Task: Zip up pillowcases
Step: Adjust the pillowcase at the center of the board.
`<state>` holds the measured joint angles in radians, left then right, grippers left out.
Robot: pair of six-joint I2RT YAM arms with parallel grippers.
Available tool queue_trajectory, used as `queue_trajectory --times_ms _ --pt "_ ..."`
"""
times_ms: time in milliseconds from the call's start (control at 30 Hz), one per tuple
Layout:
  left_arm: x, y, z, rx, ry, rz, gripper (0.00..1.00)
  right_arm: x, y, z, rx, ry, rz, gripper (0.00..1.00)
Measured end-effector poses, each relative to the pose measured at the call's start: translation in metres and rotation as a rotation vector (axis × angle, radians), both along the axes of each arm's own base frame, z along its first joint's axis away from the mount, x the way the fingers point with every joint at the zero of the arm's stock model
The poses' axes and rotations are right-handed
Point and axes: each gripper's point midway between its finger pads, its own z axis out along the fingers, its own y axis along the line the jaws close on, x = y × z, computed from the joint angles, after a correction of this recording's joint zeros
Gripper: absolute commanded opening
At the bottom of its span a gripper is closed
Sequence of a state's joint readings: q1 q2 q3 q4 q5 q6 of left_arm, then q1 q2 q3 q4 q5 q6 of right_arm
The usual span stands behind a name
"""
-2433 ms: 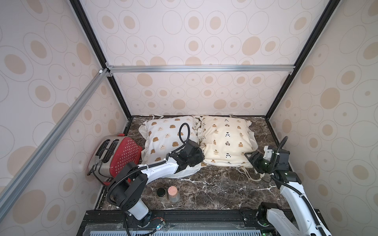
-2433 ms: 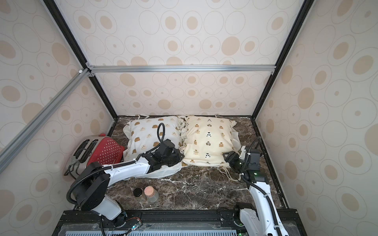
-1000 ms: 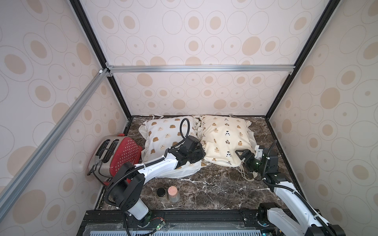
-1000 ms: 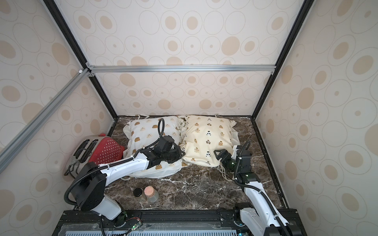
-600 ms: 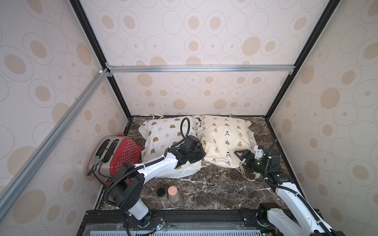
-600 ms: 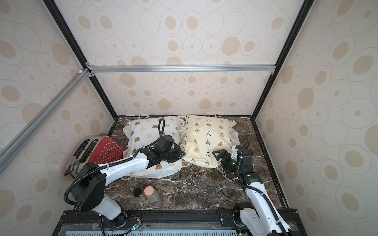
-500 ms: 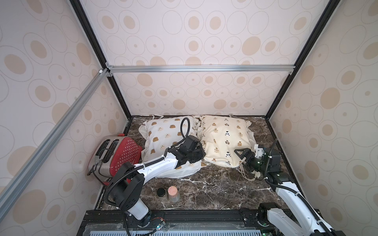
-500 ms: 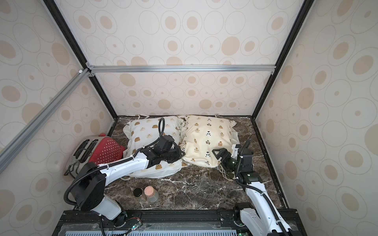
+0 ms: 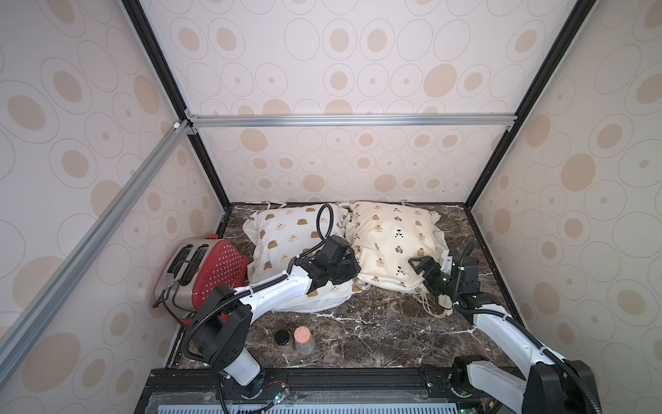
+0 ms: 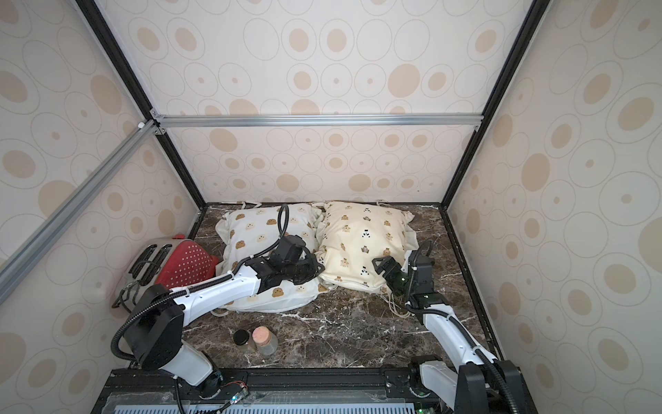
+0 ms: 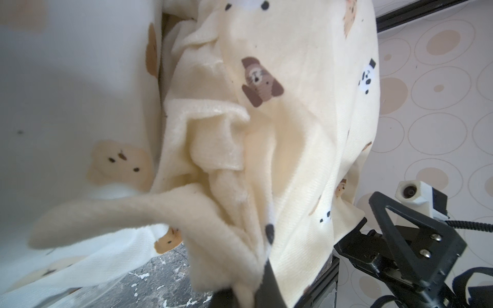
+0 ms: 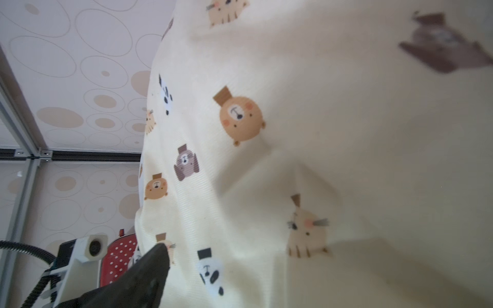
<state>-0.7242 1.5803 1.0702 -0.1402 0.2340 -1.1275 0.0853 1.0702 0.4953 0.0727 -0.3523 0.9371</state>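
Cream pillowcase (image 9: 394,233) abuts the white pillowcase (image 9: 286,236) at the bench's (image 9: 376,333) rear in both top views, with my right tool (image 9: 428,276) gaping beside its near edge. Left wrist: my left tool (image 11: 248,290) clamps its ruffle, bracing it. Right wrist: no zipper pull visible; I judge finding it comes next.

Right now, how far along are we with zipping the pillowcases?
Done: nothing confirmable; no zipper shows on either pillow. In hand: the left gripper is shut on the corner ruffle of the cream pillow, next to the white pillow; the right gripper is open at the cream pillow's near edge, holding nothing. Left: probably zipping both.
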Motion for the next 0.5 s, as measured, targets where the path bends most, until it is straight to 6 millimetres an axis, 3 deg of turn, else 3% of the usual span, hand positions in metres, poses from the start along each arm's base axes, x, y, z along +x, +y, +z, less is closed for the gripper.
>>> queue_trajectory --times_ms 300,500 --pt "0.009 0.017 -0.003 0.05 0.002 0.035 0.0 -0.03 -0.046 -0.038 -0.259 0.219 -0.132 0.94" --pt "0.019 0.029 -0.002 0.058 0.002 0.06 0.0 -0.052 -0.049 -0.043 -0.297 0.283 -0.118 0.94"
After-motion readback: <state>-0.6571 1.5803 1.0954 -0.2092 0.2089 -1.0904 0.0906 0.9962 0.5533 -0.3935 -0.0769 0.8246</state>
